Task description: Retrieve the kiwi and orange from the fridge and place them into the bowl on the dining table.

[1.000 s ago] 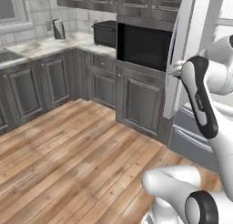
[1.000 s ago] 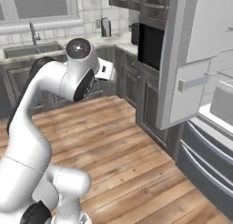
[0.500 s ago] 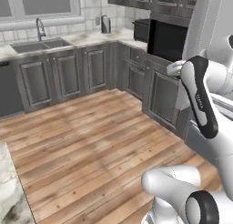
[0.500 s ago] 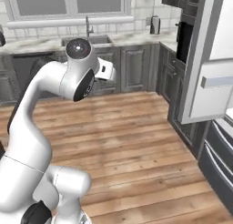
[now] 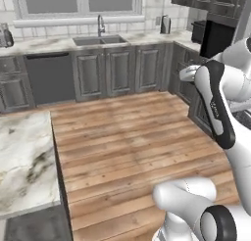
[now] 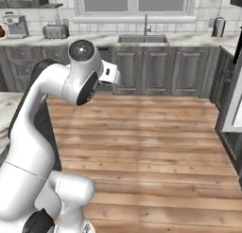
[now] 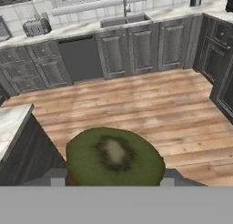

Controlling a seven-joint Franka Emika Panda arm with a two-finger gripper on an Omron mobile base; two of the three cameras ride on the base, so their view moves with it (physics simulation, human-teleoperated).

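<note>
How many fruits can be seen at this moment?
1: a kiwi, held between the gripper fingertips, above the wood floor. Other fruit may lie outside these views.

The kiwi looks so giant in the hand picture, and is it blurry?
In the hand view the kiwi looks huge because it sits right at the camera, between the fingertips; its skin is soft, its edges fairly clear. In the left base view the dining table marble looks smeary.

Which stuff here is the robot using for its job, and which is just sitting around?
For the job:
kiwi, held in the gripper
dining table

Just sitting around:
sink
toaster
dishwasher
</note>
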